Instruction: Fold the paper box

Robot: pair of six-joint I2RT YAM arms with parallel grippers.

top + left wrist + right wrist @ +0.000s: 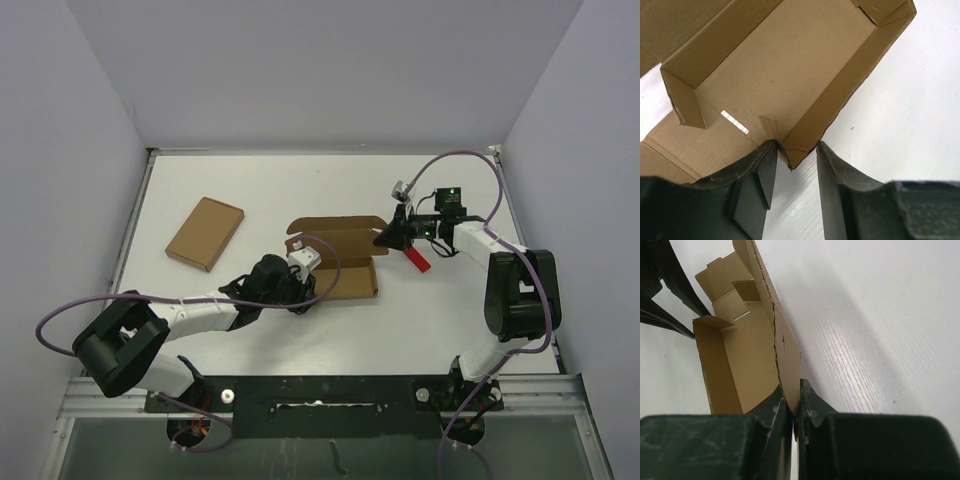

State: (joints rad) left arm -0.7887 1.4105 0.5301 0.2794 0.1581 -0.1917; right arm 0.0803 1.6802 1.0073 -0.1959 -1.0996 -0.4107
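Table [300, 180]: right end effector [796, 392] pinches paper box [752, 357]; left end effector [795, 144] agape astride corner.

You'll see the paper box [345, 265] at the middle of the desk [300, 340]: plain brown cardboard, half-folded into an open shallow tray, walls raised, corner tabs turned inward.

The left arm folds at its elbow and stretches low to the right, its pincer [795, 150] pointing down with jaws partly apart. The right arm bends at the elbow and reaches leftward, its pincer [796, 390] clamped tight on the lid of the paper box [740, 360].
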